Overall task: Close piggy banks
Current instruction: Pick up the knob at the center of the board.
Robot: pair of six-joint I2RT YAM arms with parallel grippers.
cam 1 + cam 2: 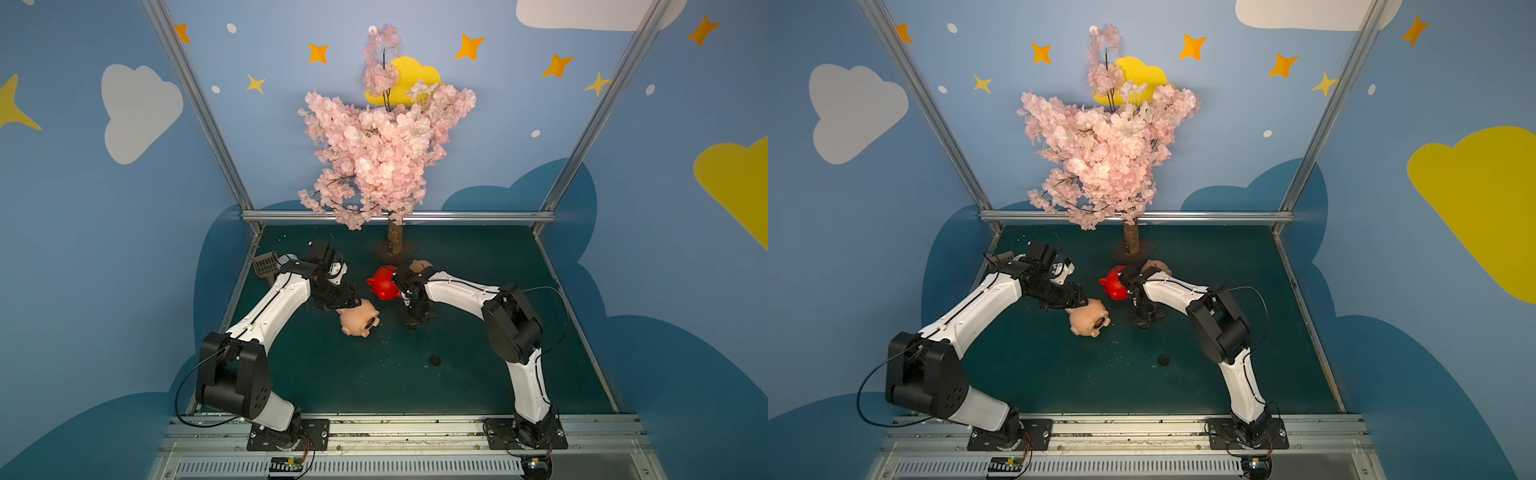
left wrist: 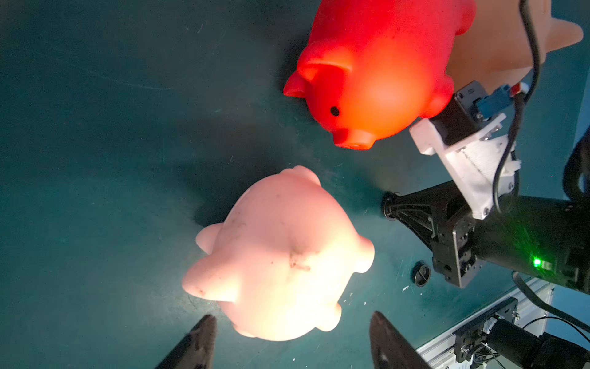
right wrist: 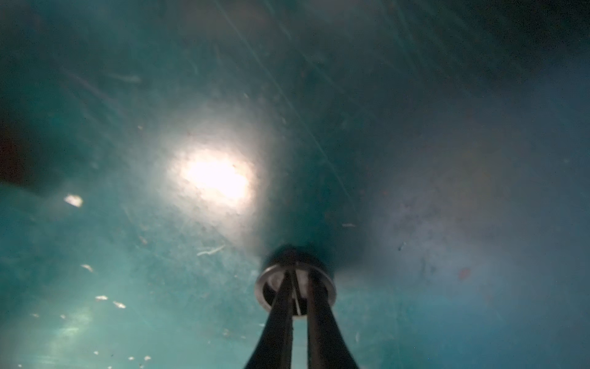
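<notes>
Legible text, brands, numbers, signs: none could be read in any view.
</notes>
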